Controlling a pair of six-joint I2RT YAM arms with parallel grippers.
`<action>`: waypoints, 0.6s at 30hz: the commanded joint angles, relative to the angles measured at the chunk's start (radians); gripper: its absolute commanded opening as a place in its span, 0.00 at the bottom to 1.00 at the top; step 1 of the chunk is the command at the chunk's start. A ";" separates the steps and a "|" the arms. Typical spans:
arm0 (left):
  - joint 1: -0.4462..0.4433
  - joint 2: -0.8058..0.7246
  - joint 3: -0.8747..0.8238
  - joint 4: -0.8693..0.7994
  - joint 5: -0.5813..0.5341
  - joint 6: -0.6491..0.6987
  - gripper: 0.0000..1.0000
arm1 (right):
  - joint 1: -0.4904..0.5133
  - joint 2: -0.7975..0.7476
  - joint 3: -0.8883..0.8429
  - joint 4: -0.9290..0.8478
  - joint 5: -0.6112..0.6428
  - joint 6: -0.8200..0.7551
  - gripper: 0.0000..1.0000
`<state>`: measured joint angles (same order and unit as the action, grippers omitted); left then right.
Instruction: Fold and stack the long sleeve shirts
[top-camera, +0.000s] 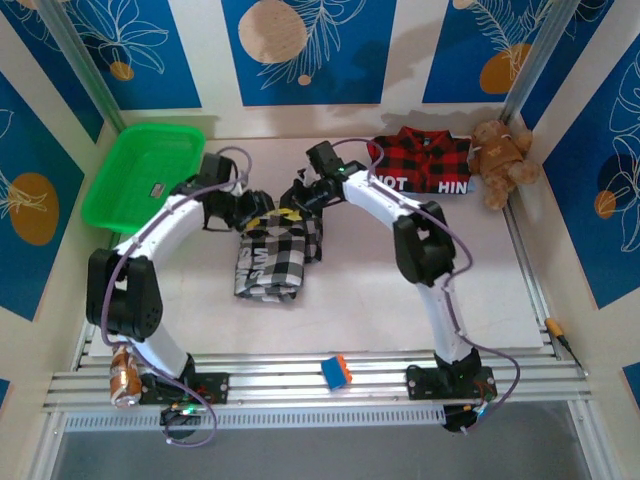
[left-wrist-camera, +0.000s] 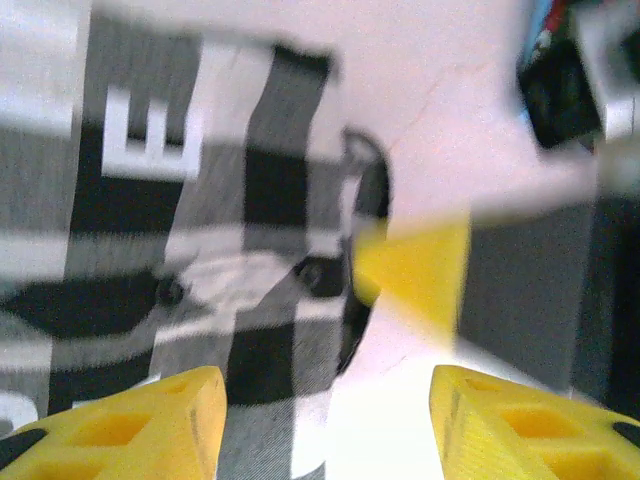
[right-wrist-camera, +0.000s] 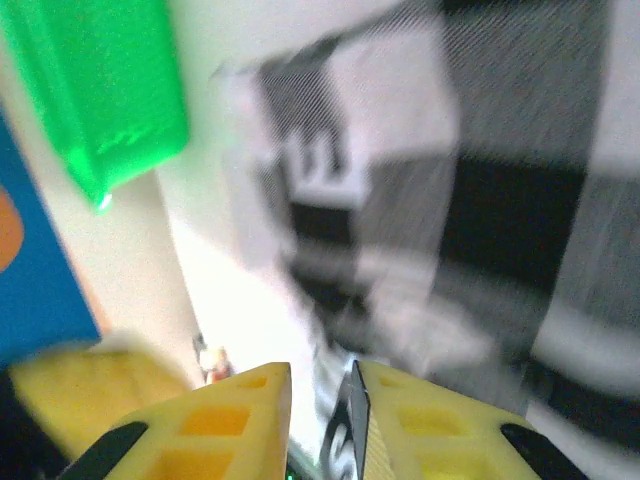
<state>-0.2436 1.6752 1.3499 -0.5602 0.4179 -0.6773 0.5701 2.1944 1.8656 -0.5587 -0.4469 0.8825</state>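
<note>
Top view: the checked shirt lies folded up in the middle of the table. It is black and white, with big white letters on a dark band. The red shirt lies flat at the far side of the table, to the right, well apart from the checked one. It has a black band with white letters too. A brown bear sits just beside the red shirt, in the far right corner. A green basket leans in the far left corner.

Both arms bend in toward the middle. The left gripper and the right gripper are close together, over the far edge of the checked shirt.

Left wrist view: the picture is blurry. The left gripper is let go, its yellow fingers wide apart with nothing between them. One finger is over the checked shirt and the other is over bare table. A fold at the shirt's edge sticks up next to another yellow finger.

Right wrist view: this one is blurry too. The right gripper has its fingers almost together. A thin dark strip sits in the slit, but I cannot tell if it is pinched cloth. The checked shirt lies under it, and the basket is off to the side.
</note>
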 joint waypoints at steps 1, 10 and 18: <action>0.029 0.090 0.062 -0.117 -0.044 0.054 0.55 | 0.031 -0.136 -0.175 0.019 -0.095 -0.033 0.23; 0.060 0.287 0.172 -0.066 -0.111 0.093 0.47 | 0.103 -0.146 -0.433 0.103 -0.254 -0.045 0.17; 0.059 0.387 0.164 0.008 -0.142 0.098 0.46 | 0.117 -0.030 -0.503 0.058 -0.182 -0.108 0.15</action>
<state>-0.1955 2.0338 1.4979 -0.5842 0.3054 -0.5949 0.6796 2.1414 1.3769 -0.4488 -0.6434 0.8185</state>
